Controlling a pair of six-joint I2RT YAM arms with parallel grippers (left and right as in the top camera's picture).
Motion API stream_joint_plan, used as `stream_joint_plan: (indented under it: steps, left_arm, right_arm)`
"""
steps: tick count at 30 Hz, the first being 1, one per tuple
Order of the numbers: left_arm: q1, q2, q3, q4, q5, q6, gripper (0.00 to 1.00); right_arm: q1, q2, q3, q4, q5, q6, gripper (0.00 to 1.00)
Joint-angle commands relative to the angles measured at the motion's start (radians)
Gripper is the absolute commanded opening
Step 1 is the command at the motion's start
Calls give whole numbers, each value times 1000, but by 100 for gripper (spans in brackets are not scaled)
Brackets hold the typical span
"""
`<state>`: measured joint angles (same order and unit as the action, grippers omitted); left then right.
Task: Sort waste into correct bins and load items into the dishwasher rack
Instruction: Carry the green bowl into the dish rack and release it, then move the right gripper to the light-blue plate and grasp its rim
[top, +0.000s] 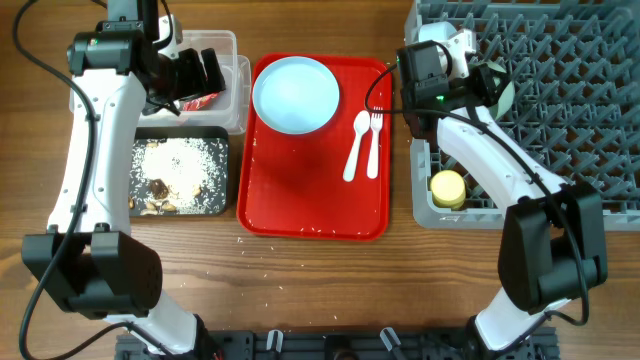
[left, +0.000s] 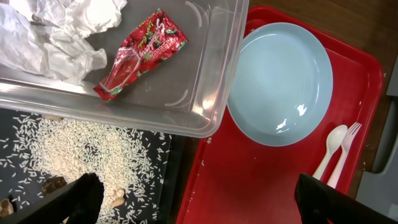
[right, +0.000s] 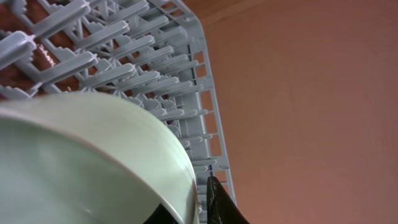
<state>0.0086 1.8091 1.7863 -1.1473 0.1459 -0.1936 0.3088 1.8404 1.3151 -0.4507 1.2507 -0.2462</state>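
Nearest us, the yellow cup is sitting in the grey dishwasher rack, and white crumbs are lying in the black tray. Farther on, the white spoon and fork are resting side by side on the red tray, beside the light blue plate. Farthest, our left gripper is hanging wide open and empty over the clear tub containing the red wrapper and tissue. Our right gripper is sitting at a pale bowl's rim over the rack; we cannot tell whether it is gripping.

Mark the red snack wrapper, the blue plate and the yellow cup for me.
red snack wrapper (left: 142, 53): left wrist view, middle of the printed foil.
blue plate (left: 280, 81): left wrist view, its flat centre.
yellow cup (top: 448, 188): overhead view, its visible top.
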Motion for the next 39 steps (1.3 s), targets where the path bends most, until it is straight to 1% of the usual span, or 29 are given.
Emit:
stream_joint_plan:
  steps: [1,4,6,7,11,13,19,22,27,30,34,38,39]
  left_arm:
    - [4,-12,14,3,-6,2,100]
    - [4,-12,14,3,-6,2,100]
    - [4,-12,14,3,-6,2,100]
    - [4,-12,14,3,-6,2,100]
    - [4,-12,14,3,-6,2,100]
    - [4,-12,14,3,-6,2,100]
    - [4,-12,14,3,-6,2,100]
    - [4,-12,14,3,-6,2,100]
    - [4,-12,14,3,-6,2,100]
    - [4,-12,14,3,-6,2,100]
    - [4,-12,14,3,-6,2,100]
    - [4,-12,14,3,-6,2,100]
    - [4,-12,14,3,-6,2,100]
  right_arm:
    - [4,15,6,2,-32,-16,15]
    - [6,15,6,2,-42,-17,15]
    - [9,15,6,0,-42,-18,18]
    - [11,15,6,-4,-42,-19,22]
    - [41,15,6,-6,-41,-90,46]
    - [66,15,6,-5,-40,-130,54]
    - [152,14,6,6,-40,-177,75]
    - [176,14,6,22,-40,-206,82]
    - [179,6,6,76,-61,-170,84]
    - [179,-24,7,76,-180,-160,84]
    - [180,-74,7,64,-353,-57,84]
    - [194,-133,7,2,-706,130,83]
    - [195,-146,7,-6,-846,201,83]
